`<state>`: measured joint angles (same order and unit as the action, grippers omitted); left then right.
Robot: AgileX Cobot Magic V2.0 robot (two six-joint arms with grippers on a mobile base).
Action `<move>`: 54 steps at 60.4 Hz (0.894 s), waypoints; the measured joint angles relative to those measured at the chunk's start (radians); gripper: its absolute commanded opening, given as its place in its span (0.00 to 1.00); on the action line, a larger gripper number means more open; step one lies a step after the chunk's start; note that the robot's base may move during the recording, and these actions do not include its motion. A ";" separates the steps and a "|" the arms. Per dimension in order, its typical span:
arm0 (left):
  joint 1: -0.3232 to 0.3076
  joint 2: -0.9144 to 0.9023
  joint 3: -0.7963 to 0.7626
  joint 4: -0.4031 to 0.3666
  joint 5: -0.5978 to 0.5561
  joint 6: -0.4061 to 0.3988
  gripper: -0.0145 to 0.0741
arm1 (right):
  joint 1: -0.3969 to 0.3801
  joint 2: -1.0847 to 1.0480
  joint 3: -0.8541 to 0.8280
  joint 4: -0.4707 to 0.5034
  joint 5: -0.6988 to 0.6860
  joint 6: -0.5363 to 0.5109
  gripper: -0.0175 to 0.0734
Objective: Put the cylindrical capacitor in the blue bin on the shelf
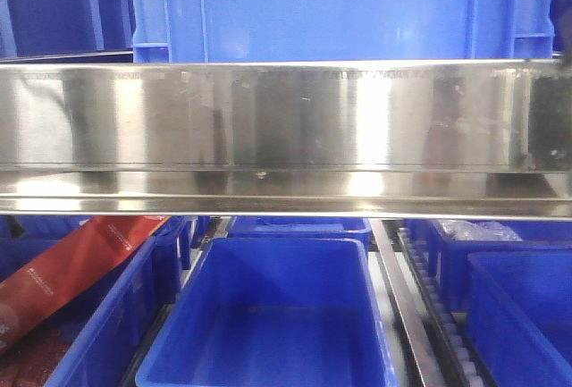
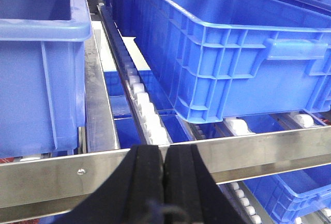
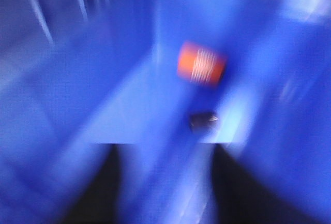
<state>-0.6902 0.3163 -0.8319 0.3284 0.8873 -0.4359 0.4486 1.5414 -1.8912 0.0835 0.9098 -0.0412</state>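
Observation:
The right wrist view is heavily blurred. In it a small dark stubby object, probably the cylindrical capacitor (image 3: 202,121), lies on the floor of a blue bin (image 3: 77,94), just beyond my right gripper (image 3: 165,149), whose two dark fingers stand wide apart and empty. An orange label (image 3: 201,63) shows further in. My left gripper (image 2: 164,154) is shut and empty, its black pads pressed together in front of the steel shelf rail (image 2: 269,154). The shelf's broad shiny front rail (image 1: 286,128) fills the front view; neither gripper shows there.
Blue bins (image 1: 277,315) sit below the rail, with one (image 1: 340,7) above it. A red packet (image 1: 71,266) leans in the lower left bin. White rollers (image 2: 147,115) run between a large blue crate (image 2: 232,48) and another bin (image 2: 36,63).

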 measured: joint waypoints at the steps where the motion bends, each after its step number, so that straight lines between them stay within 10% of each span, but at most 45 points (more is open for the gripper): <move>1: 0.000 0.000 0.000 0.000 0.000 0.000 0.04 | 0.000 -0.015 0.009 -0.006 -0.005 0.000 0.01; 54: 0.000 0.000 0.000 0.035 -0.001 0.000 0.04 | 0.000 -1.009 1.180 -0.153 -0.412 0.023 0.01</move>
<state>-0.6902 0.3163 -0.8319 0.3630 0.8859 -0.4359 0.4486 0.5325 -0.7109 -0.0700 0.4983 -0.0183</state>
